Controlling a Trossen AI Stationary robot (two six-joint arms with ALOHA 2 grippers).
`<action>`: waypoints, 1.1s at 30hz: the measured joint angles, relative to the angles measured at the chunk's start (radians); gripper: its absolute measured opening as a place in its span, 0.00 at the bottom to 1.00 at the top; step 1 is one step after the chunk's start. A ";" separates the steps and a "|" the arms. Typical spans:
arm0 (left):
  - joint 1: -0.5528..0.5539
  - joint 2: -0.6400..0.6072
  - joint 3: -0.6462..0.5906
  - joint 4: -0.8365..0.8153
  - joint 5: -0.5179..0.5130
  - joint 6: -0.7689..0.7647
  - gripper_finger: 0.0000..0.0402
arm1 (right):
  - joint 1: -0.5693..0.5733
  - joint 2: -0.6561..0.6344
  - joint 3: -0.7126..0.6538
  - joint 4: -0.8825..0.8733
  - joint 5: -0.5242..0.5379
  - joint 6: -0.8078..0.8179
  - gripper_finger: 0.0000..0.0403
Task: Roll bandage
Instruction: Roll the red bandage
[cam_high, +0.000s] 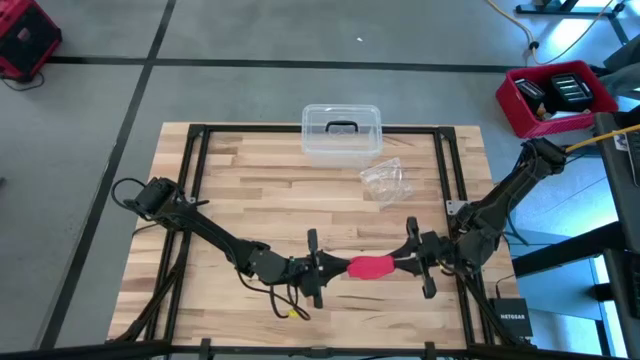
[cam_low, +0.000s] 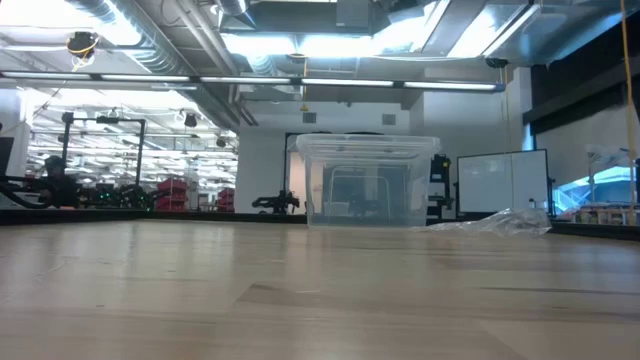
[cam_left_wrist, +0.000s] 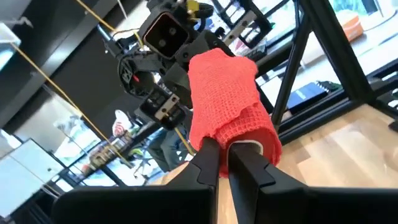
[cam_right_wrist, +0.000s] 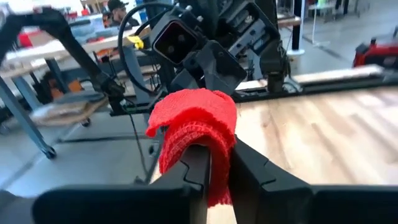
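We hold the bandage (cam_high: 371, 267) up between us, mostly bunched into a fat wad. Our left gripper (cam_left_wrist: 224, 163) and right gripper (cam_right_wrist: 219, 163) both pinch it tight. We think tidying the loose end is left.

A clear plastic box with a dark handle (cam_high: 341, 131) sits at the wooden counter's (cam_high: 240, 190) far edge; a crinkled clear plastic wrapper (cam_high: 385, 181) lies just right, nearer.

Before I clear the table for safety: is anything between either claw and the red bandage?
No. Both the left claw and right claw already grip the bandage between them; the clear box and plastic wrapper lie apart.
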 joint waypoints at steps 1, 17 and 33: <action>-0.002 0.000 0.000 0.000 -0.001 -0.010 0.02 | 0.001 -0.004 0.000 0.000 0.000 -0.040 0.12; -0.033 0.000 -0.002 -0.007 -0.018 -0.075 0.00 | 0.001 -0.153 0.013 -0.074 0.055 -0.499 0.40; 0.037 0.000 -0.002 -0.134 -0.086 -0.431 0.00 | 0.054 0.256 0.336 -0.396 0.175 -0.568 0.44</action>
